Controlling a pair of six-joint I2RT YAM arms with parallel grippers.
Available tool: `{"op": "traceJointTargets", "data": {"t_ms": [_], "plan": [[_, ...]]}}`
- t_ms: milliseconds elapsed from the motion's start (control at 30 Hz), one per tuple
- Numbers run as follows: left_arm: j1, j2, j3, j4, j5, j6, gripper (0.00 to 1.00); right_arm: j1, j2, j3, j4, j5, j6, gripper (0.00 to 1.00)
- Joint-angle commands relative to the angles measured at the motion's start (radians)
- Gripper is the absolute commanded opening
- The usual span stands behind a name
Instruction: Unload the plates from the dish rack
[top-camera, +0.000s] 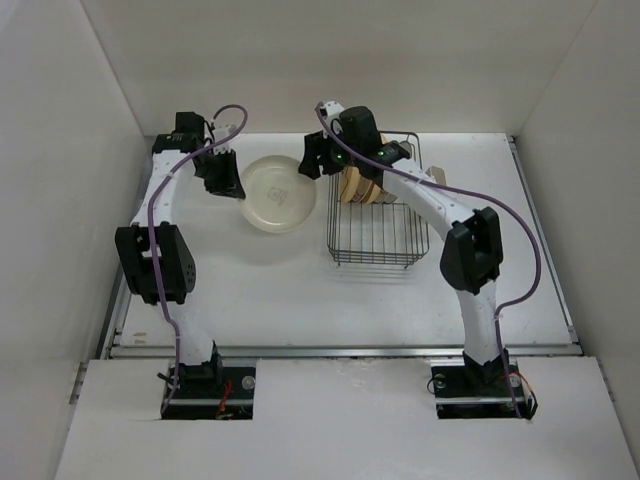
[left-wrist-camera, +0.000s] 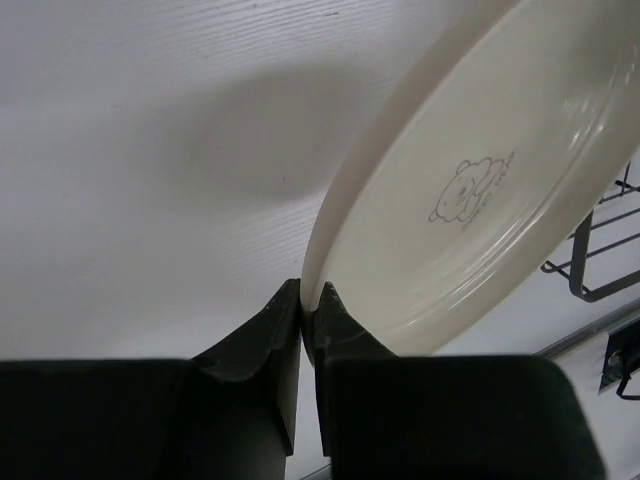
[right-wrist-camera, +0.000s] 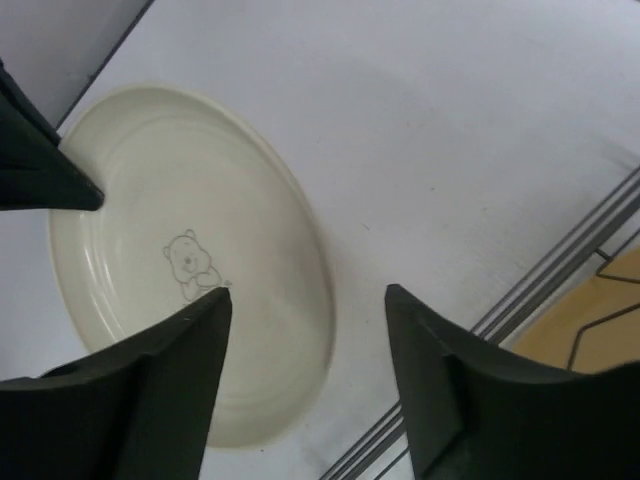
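Left wrist view, closest in: left pincer (left-wrist-camera: 308, 300), its two dark fingers pressed together on the rim of the cream plate (left-wrist-camera: 480, 200). The plate is face up, with a small bear drawing at its centre, and sits tilted across that view. Whether it rests on the white worktop (top-camera: 300, 290) or hangs just above it cannot be told.

Overhead view: the cream plate sits just beside the dish rack (top-camera: 380, 240), on its left. The left pincer is at the plate's left edge. The right pincer (right-wrist-camera: 308, 292) is over the plate's right side, fingers spread, clamping nothing. Its own camera looks down on the plate past the two fingertips.

Dish rack: dark wire basket, right of centre on the worktop. Other plates (top-camera: 362, 186) stand on edge at its far end, tan and orange-yellow edges showing, partly hidden by the right arm. Count unclear.
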Motion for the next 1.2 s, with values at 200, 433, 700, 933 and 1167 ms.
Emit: {"op": "traceJointTargets", "data": {"t_ms": [200, 433, 700, 933, 1167], "plan": [[0.099, 0.12, -0.023, -0.002, -0.046, -0.047, 0.0, -0.01, -0.149, 0.104, -0.047, 0.463, 0.083, 0.82], [0.109, 0.237, -0.002, 0.033, -0.064, -0.025, 0.0, -0.173, -0.234, 0.082, -0.235, 0.663, 0.198, 0.76], [0.205, 0.269, -0.013, 0.157, -0.112, -0.092, 0.0, -0.341, -0.284, -0.125, -0.248, 0.494, 0.25, 0.73], [0.224, 0.32, 0.038, 0.096, -0.121, -0.071, 0.03, -0.374, -0.244, -0.18, -0.237, 0.388, 0.279, 0.63], [0.224, 0.34, 0.049, 0.041, -0.119, -0.062, 0.35, -0.374, -0.171, -0.2, -0.237, 0.4, 0.279, 0.48]]}}
